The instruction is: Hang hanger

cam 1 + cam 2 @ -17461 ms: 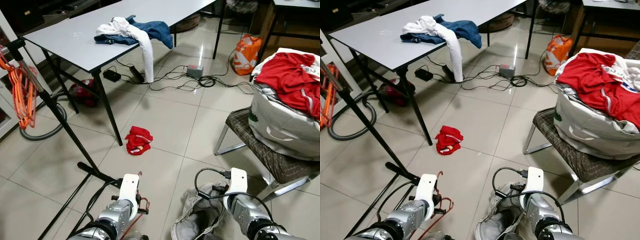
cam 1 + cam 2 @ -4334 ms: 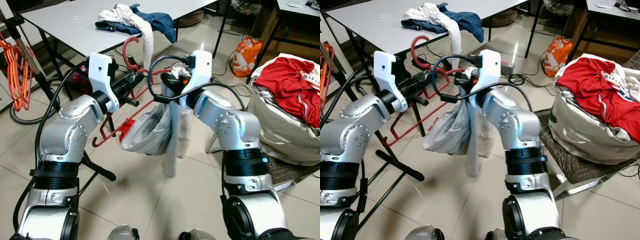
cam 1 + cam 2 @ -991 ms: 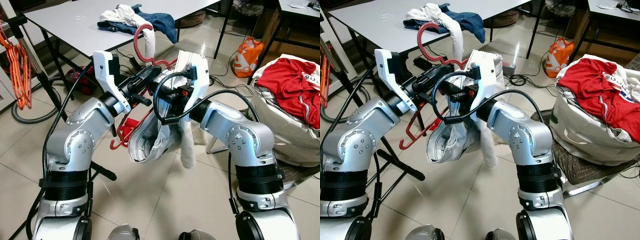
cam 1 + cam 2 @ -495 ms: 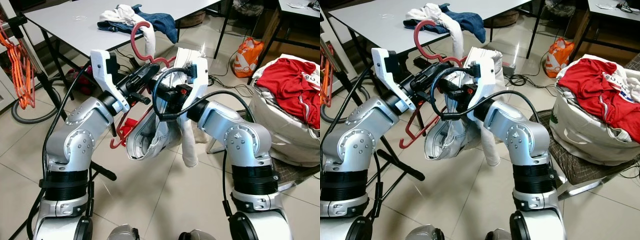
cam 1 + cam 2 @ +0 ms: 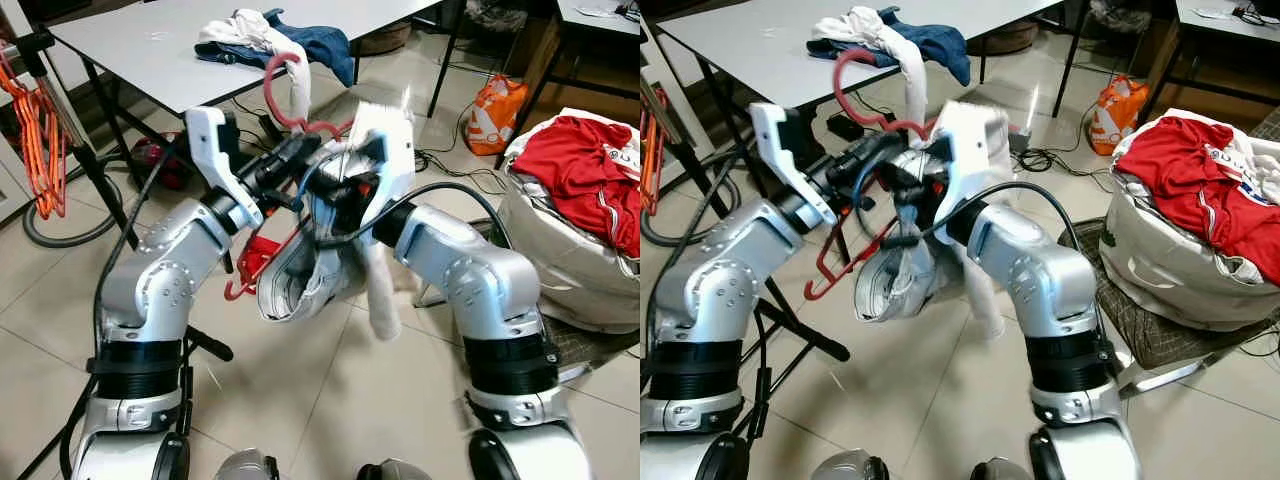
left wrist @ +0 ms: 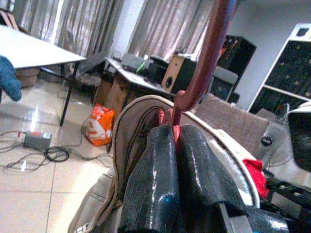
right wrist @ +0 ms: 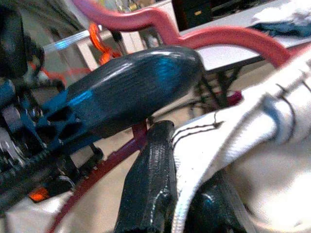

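Both arms were raised and bent at the elbow, their forearms reaching inward so that the two claws met at chest height near the middle of the head views. The left claw (image 5: 300, 152) came in from 9 o'clock, its fingers (image 6: 160, 184) pressed together on the neck of the red hanger (image 5: 262, 262), just under the hook. The hook (image 5: 278, 88) curved up toward 12 o'clock, and the hanger's frame slanted down toward 7 o'clock beside the left forearm. The right claw (image 5: 345, 185) came in from 3 o'clock, blurred with motion in the head views; in the right wrist view its fingers (image 7: 148, 179) were closed on a stitched edge of the garment (image 5: 300, 280), touching the left claw. The garment was pale grey-white cloth, bunched at the hanger's right shoulder and sagging below the claws in a rumpled bag, with one long strip (image 5: 382, 290) hanging toward 5 o'clock over the tiled floor (image 5: 330, 390). Behind the arms, at 11 o'clock, stood a grey bench (image 5: 150, 55) carrying a heap of blue and white clothes (image 5: 275, 40). At 9 o'clock orange hangers (image 5: 35, 130) hung on a black rack (image 5: 95, 170). At 3 o'clock a white bag (image 5: 570, 260) topped with red clothes (image 5: 585, 160) sat on a chair (image 5: 590, 345), and an orange bag (image 5: 495, 100) lay at 1 o'clock.
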Controlling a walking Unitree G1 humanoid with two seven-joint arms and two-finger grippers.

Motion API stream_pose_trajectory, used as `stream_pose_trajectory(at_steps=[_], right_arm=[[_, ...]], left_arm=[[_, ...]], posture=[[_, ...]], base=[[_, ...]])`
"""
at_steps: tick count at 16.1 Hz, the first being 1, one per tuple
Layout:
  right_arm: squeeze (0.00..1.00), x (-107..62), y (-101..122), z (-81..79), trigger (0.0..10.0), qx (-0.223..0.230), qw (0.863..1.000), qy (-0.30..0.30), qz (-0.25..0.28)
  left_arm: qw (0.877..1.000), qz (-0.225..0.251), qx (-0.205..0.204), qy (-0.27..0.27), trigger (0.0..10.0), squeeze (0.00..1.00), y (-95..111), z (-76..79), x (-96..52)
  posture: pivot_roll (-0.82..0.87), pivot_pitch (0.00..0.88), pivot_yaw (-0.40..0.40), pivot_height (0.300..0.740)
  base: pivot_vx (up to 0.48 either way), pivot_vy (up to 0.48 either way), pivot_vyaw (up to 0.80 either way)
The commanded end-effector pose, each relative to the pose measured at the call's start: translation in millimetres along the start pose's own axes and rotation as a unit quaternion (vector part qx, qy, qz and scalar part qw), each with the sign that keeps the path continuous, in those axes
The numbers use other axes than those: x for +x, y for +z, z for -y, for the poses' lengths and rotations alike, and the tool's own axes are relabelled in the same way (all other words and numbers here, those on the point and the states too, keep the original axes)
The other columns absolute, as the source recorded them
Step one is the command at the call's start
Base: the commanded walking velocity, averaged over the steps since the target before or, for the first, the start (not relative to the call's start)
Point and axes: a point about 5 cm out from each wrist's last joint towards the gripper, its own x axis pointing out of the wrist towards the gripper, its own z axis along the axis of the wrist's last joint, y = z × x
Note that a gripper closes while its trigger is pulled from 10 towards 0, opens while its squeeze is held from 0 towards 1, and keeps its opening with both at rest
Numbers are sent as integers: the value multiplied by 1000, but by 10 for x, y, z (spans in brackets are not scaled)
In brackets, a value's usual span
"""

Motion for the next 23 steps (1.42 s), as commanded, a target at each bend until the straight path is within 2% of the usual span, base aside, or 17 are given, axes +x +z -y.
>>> stream_pose_trajectory(at_steps=[1,2,3,8,9,12,14,15,16,19,21,22,23], right_arm=[[1000,98,-64,-193,0,-24,998,49,-12],[1000,89,-108,-139,2196,-45,998,36,-21],[1000,71,-155,-83,10000,-58,998,24,-30],[1000,61,-202,-45,10000,-61,998,14,-28],[1000,64,-188,-63,10000,-28,999,27,-14],[1000,42,-218,-42,10000,-14,999,33,-23],[1000,9,-291,6,10000,-59,997,29,-47],[1000,-15,-350,39,10000,-145,987,25,-68],[1000,-23,-362,45,10000,-163,984,25,-72],[1000,-47,-312,37,10000,-146,987,29,-59],[1000,-63,-286,24,10000,-170,983,33,-58],[0,-91,-198,5,10000,-176,983,35,-41],[0,-129,-88,-16,10000,-177,983,39,-23]], left_arm=[[998,8,6,-63,10000,0,48,234,165],[998,7,7,-61,10000,0,41,227,164],[998,5,8,-61,10000,0,29,227,163],[998,8,6,-63,10000,0,37,228,169],[998,8,6,-63,10000,0,36,229,169],[998,8,5,-63,10000,0,35,230,164],[998,10,2,-61,10000,0,38,227,160],[998,17,-9,-58,10000,0,47,221,170],[998,21,-15,-56,10000,0,49,219,175],[994,58,-77,-46,10000,0,36,268,238],[993,68,-92,-41,10000,0,19,286,258],[992,70,-94,-40,10000,0,13,289,262],[992,70,-96,-38,10000,0,8,286,264]], posture=[[-101,0,19,740],[-102,0,22,740],[-102,0,23,740],[-102,0,25,740],[-101,0,25,740],[-101,0,24,740],[-101,0,24,740],[-103,0,26,740],[-103,0,26,740],[-111,0,27,740],[-114,0,26,740],[-113,0,24,740],[-114,0,24,740]], base=[[0,0,0],[0,0,0],[0,0,0],[0,0,0],[0,0,0],[0,0,0],[0,0,0],[0,0,0],[0,0,0],[0,0,0],[0,0,0],[0,0,0],[0,0,0]])
